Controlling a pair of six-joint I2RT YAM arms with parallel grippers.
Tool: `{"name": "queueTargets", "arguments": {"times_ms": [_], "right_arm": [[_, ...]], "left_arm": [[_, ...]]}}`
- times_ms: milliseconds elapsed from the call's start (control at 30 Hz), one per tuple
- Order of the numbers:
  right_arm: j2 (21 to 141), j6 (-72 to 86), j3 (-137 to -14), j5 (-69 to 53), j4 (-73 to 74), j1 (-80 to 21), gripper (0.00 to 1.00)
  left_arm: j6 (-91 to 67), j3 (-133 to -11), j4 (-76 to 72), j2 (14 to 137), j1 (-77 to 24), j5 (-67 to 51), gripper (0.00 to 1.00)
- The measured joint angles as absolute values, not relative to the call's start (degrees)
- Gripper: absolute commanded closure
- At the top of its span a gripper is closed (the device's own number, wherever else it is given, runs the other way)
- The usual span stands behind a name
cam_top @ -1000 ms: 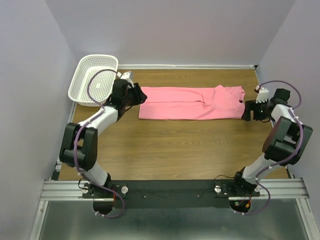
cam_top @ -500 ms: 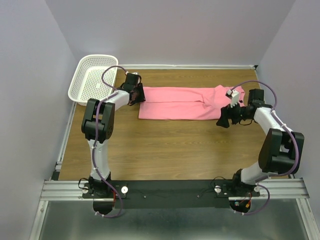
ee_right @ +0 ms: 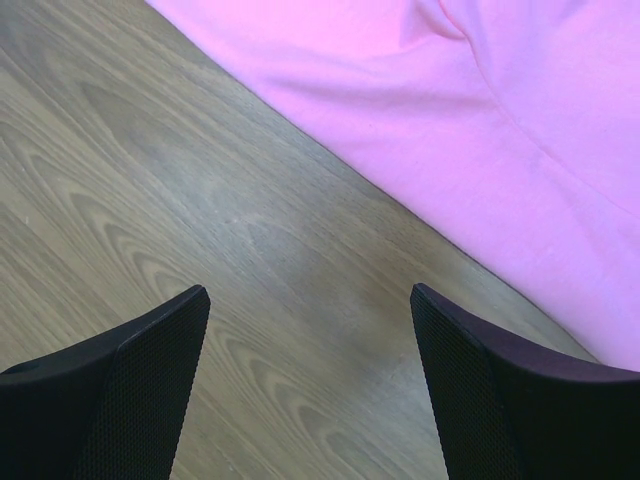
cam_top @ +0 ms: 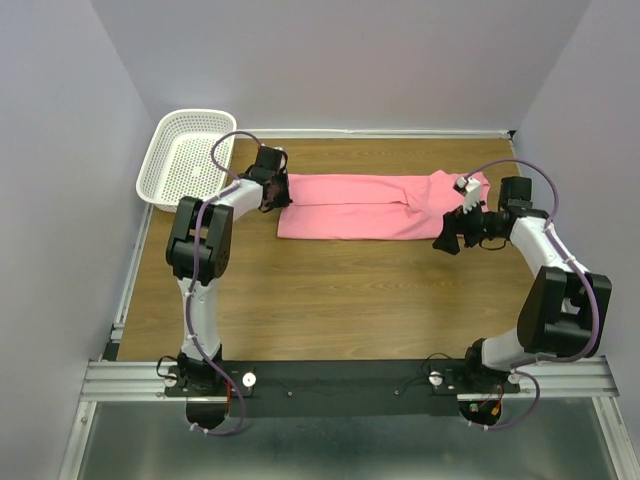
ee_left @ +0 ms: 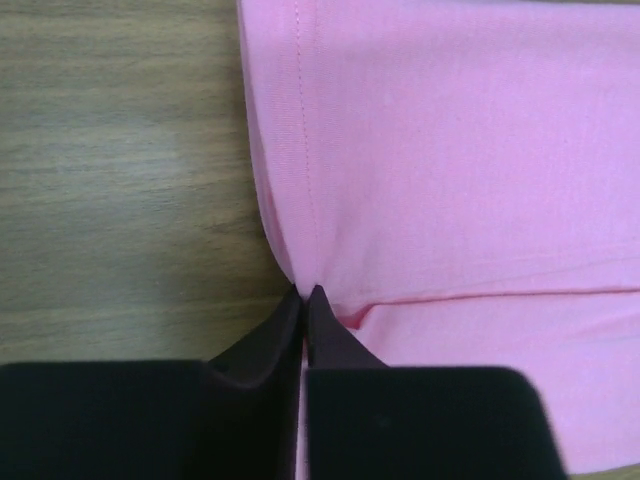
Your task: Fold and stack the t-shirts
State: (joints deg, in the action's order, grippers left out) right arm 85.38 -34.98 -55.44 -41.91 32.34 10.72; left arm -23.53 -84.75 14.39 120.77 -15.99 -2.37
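1. Left fingers [ee_left: 270,340]: black, matte, tapering to thin tips. They are pressed together on the left edge of the t-shirt [cam_top: 360,205], right where a fold crease meets the hem. The cloth puckers at the tips, and a sliver of pink shows in the slit between them.
2. Right fingers [ee_right: 150,370]: black, broad and rounded, with a fine mesh-like grip texture on the faces. They are spread wide apart over bare wood just beside the shirt's near edge, holding nothing.
3. T-shirt: plain pink, soft knit with a smooth surface. It lies flat as a long folded strip across the far half of the bench [cam_top: 350,290]. The left end is straight-edged. Toward the right end a loose flap overlaps the strip and makes an uneven outline.
4. Hem detail, left wrist view: a line of stitching runs parallel to the edge, and the edge itself is slightly rolled.
5. Bench: brown wood-grain surface with a low sheen and long wavy grain lines.
6. Basket [cam_top: 190,160]: white plastic, perforated walls and floor, rounded corners. It sits at the far left corner, near the shirt's left end but apart from it.
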Motion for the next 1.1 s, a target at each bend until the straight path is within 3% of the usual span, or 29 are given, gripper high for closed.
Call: {"name": "queueTargets", "arguments": {"times_ms": [200, 467, 533, 567, 600, 633, 700, 833, 933, 1100], "right_arm": [[82.59, -34.68, -55.42, -42.50, 32.60, 10.72, 0.11], [81.30, -34.68, -54.85, -43.24, 33.15, 10.72, 0.11], [81.17, -34.68, -54.85, -43.38, 33.21, 10.72, 0.11], [81.06, -34.68, -54.85, -43.40, 33.30, 10.72, 0.11], [80.97, -34.68, -54.85, -43.42, 33.54, 10.72, 0.11], [80.90, -34.68, -54.85, -43.46, 33.58, 10.72, 0.11], [80.88, -34.68, -54.85, -43.46, 33.69, 10.72, 0.11], [81.06, -34.59, -54.89, -43.62, 33.89, 10.72, 0.10], [82.02, -34.28, -55.33, -43.99, 34.00, 10.72, 0.10], [83.48, -31.70, -56.07, -43.83, 33.32, 10.72, 0.12]], "left_arm": [[-24.80, -74.13, 9.10, 114.56, -15.99, -3.99, 1.00], [-33.54, -38.15, 7.46, 83.92, -16.05, -7.99, 1.00], [-35.64, -34.63, 6.20, 76.97, -16.29, -8.99, 0.79], [-38.24, -30.96, 5.28, 71.61, -16.64, -10.28, 0.62], [-40.38, -27.49, 4.89, 65.98, -17.28, -11.29, 0.52], [-42.13, -24.88, 5.30, 60.45, -17.91, -12.29, 0.29], [-45.45, -21.28, 7.57, 49.30, -19.16, -14.11, 0.12], [-47.51, -23.81, 11.40, 31.90, -19.68, -14.35, 0.05], [-43.62, -31.20, 8.47, 35.27, -19.68, -14.31, 0.03], [-32.86, -51.51, 2.59, 69.23, -20.25, -17.08, 0.05]]}}
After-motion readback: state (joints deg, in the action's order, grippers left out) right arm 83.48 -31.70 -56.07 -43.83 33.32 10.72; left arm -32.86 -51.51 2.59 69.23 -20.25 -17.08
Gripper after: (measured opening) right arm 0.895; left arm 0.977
